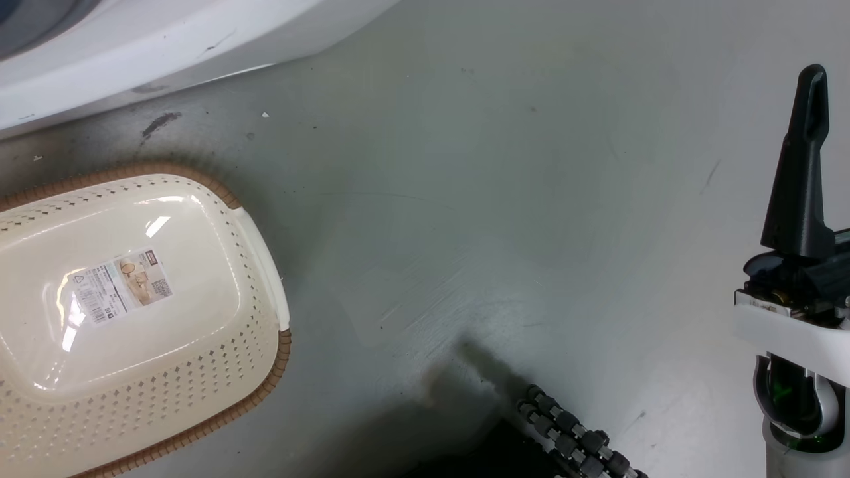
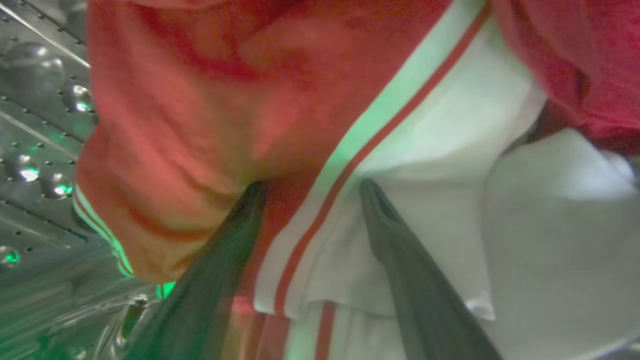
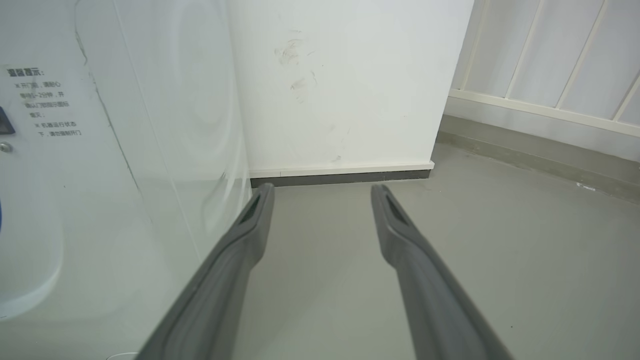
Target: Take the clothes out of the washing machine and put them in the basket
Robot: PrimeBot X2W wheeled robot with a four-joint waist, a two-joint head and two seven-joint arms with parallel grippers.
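Grey smooth floor (image 1: 498, 199), scuffed, with a white wall (image 3: 350, 85) and dark skirting behind it. The washing machine (image 1: 133, 46) sits at the top left of the head view, and its white side panel also runs down the left of the right wrist view. The basket (image 1: 219, 372) stands on the floor just in front of the washer, with nothing in it; we can read a paper label (image 1: 121, 285) on its bottom. The clothes (image 2: 200, 100) are in the steel drum (image 2: 35, 125): red fabric with white panels and thin red stripes, bunched close in front of the left wrist camera. The left gripper (image 2: 312, 186) is inside the drum, fingers spread, tips right at the fabric. The picture is blurred, so we can't confirm contact, and nothing looks pinched. The right gripper (image 3: 322, 189) is outside, above bare floor beside the washer, fingers spread and holding nothing. A dark ribbed cable (image 1: 578, 438) lies at the bottom edge of the head view.
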